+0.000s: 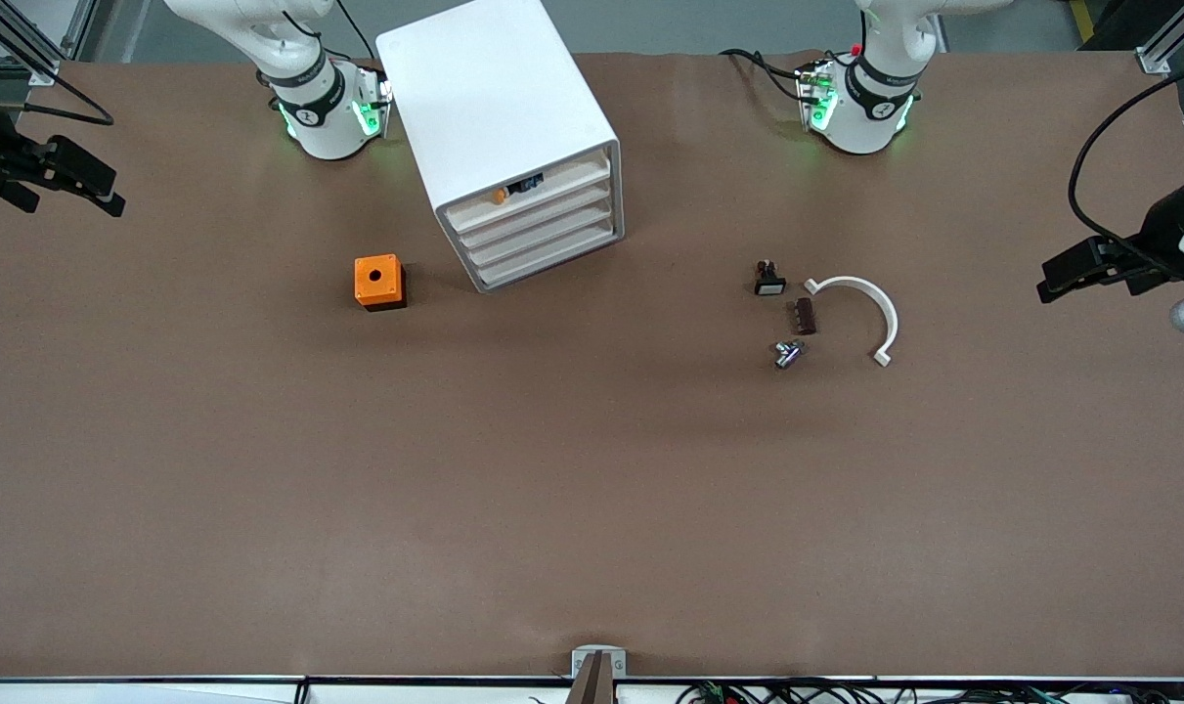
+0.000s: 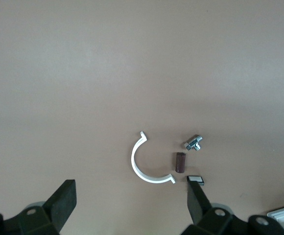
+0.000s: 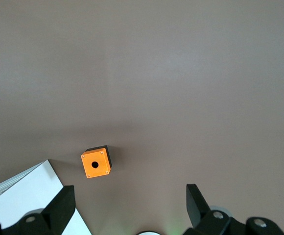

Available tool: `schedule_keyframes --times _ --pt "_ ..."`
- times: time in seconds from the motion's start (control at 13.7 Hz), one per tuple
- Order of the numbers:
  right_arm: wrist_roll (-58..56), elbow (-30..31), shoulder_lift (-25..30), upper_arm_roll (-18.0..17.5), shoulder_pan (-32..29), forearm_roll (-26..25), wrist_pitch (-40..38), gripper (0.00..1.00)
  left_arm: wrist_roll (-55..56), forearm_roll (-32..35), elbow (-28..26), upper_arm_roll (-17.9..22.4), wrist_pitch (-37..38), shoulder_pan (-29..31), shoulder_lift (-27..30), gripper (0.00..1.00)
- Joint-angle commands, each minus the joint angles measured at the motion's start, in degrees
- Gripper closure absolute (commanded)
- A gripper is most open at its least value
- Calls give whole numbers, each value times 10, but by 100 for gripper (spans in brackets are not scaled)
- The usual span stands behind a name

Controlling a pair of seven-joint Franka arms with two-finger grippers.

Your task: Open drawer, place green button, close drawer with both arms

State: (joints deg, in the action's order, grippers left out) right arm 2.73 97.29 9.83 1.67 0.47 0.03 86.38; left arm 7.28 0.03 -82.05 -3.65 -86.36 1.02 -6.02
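Plainly, I saw both grippers spread wide and empty: the left gripper (image 2: pixel 130 205) over the table's left-arm edge, the right gripper (image 3: pixel 127 208) over its right-arm edge. All four drawers of the cabinet (image 1: pixel 502 132) were shut. I could not make out a green-capped button among the small parts (image 1: pixel 787 313).
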Motion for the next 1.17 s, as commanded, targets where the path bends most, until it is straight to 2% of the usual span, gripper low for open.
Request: schedule_keyframes --times 0.0,0.58,1.09 --pt "-8 -12 -5 -5 -5 -9 -2 0 -7 7 -86 -5 -35 4 63 0" --pt "-8 -14 -9 -5 -5 -9 -2 0 -5 11 -147 -21 -43 2 128 0" --pt "-8 -16 -9 -6 -5 -9 -2 0 12 14 -140 -26 -28 2 138 0"
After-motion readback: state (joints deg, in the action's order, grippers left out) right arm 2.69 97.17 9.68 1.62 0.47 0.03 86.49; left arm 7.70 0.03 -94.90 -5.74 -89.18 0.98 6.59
